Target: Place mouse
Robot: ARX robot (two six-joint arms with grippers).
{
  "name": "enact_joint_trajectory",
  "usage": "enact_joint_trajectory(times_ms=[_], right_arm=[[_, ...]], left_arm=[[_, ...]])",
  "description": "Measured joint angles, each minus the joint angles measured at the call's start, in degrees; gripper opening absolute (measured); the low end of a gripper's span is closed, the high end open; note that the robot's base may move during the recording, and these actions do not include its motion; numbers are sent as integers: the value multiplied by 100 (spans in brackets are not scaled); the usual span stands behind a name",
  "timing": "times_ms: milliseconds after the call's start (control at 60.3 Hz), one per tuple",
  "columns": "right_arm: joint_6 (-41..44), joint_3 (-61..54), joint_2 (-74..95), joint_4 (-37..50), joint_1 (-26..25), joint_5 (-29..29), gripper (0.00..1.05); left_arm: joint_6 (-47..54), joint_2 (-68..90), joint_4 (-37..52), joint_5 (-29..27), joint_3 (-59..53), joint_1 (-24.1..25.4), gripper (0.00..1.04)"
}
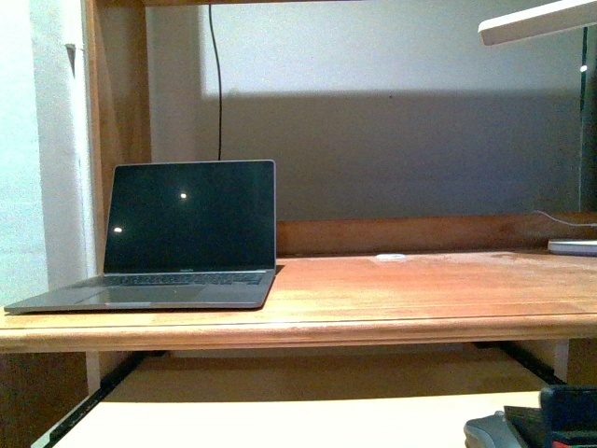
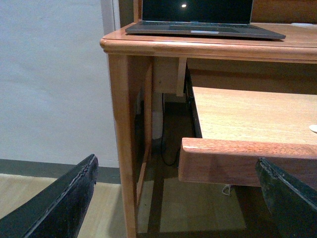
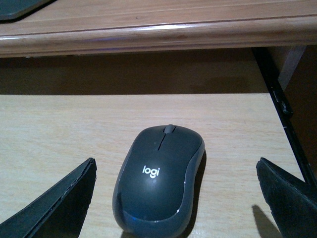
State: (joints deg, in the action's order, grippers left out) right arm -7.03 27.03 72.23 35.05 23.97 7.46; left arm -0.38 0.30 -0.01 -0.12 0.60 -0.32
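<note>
The dark grey cordless mouse (image 3: 159, 178) with a white logo lies on the pale pull-out tray (image 3: 59, 129) under the desk top. My right gripper (image 3: 176, 208) is open, its two black fingers (image 3: 54, 203) spread on either side of the mouse, not touching it. In the front view the mouse (image 1: 490, 431) shows at the bottom right next to the right gripper's body (image 1: 564, 415). My left gripper (image 2: 176, 203) is open and empty, low beside the desk's left leg (image 2: 121, 148), in front of the tray's front edge (image 2: 247, 158).
An open laptop (image 1: 177, 238) with a dark screen stands at the left of the wooden desk top (image 1: 420, 299). A small white disc (image 1: 391, 257) lies near the desk's back. A white lamp arm (image 1: 536, 21) hangs at the top right. A black tray rail (image 3: 282, 109) runs along the right.
</note>
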Motion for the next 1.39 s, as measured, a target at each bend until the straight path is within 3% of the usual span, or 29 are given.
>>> enact_joint_trajectory(times_ms=[580,912,1393], right_arm=[[811,415,1014,280,525,778,97],[859,710,1217,-7,527,1095,97],[588,1394,1281,-1561,413,944,97]], left_arm=[[0,0,0,0,0,0,97],[0,0,0,2,0,0,97],[0,0,0,0,0,0,97]])
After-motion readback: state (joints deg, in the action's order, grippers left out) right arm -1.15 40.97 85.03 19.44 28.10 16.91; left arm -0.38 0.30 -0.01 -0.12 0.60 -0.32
